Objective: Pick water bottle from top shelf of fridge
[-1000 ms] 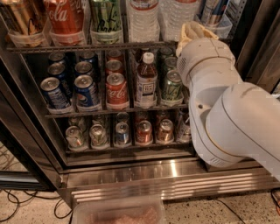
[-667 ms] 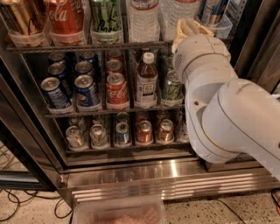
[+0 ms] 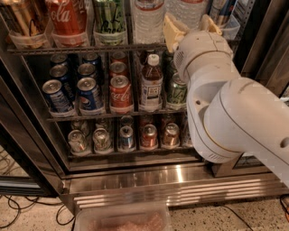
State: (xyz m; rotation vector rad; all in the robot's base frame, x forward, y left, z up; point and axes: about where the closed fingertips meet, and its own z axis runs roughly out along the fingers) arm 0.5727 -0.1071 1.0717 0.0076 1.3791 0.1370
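The fridge point(image 3: 135, 178) stands with its door open. On the top shelf point(image 3: 81, 48) a clear ribbed water bottle point(image 3: 148, 20) with a red-banded label stands in a clear tray. A second clear ribbed water bottle point(image 3: 189, 9) stands to its right. My gripper point(image 3: 192, 25) is at the top shelf's front edge. Its cream fingers point(image 3: 174, 29) are open, one on each side of the right bottle's lower part. I cannot tell whether they touch it. The bottles' caps are out of view above.
Cola, green and gold cans point(image 3: 67, 18) fill the top shelf's left. The middle rack holds cans and a brown-drink bottle point(image 3: 151, 83); the bottom rack holds cans point(image 3: 126, 137). My white arm point(image 3: 235, 117) covers the fridge's right side. A clear bin point(image 3: 122, 219) sits on the floor, with cables point(image 3: 18, 212) to its left.
My gripper has moved a little left and further in at the top shelf, and its fingers now flank the right water bottle. The bottles and cans have not moved.
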